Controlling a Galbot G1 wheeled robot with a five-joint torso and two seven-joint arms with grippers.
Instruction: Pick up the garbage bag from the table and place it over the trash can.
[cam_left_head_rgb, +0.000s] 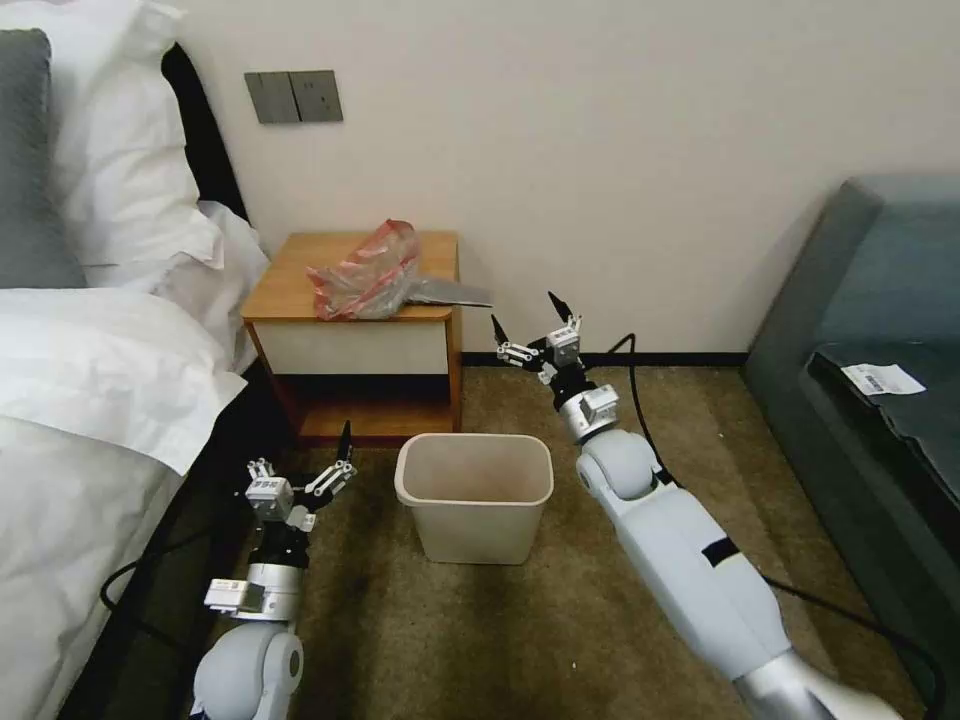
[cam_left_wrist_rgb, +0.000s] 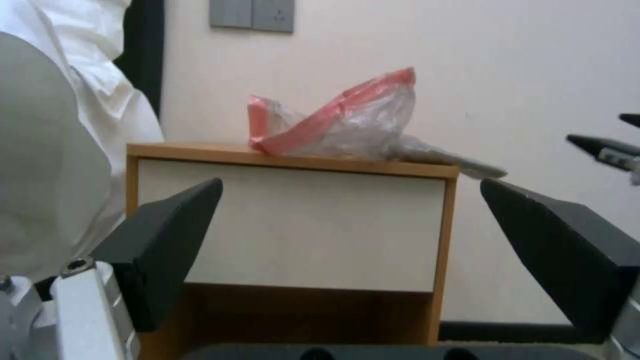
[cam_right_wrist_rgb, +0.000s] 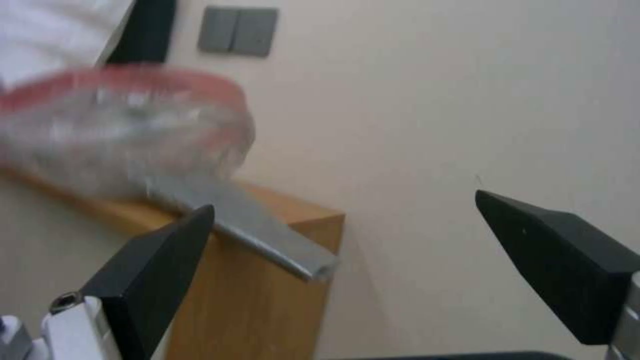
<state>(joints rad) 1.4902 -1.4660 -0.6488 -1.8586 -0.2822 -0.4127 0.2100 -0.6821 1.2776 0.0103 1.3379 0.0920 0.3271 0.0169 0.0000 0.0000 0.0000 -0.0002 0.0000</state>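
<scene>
You're on the reach: your right hand (cam_left_head_rgb: 528, 318), fingers apart, hovers at four o'clock of the crumpled translucent red-rimmed garbage bag (cam_left_head_rgb: 365, 270) on the orange-brown wooden worktop (cam_left_head_rgb: 290, 285). Next, close on its grey tail. Left hand (cam_left_head_rgb: 305, 462) waits, fingers spread.

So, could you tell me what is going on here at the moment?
Nothing is held yet. The garbage bag lies crumpled on the table, one grey end hanging over its edge. The right gripper is raised near that end, fingers open. The left gripper hangs low beside the trash can, also open. The trash can stands unlined on the carpet before the table.
</scene>
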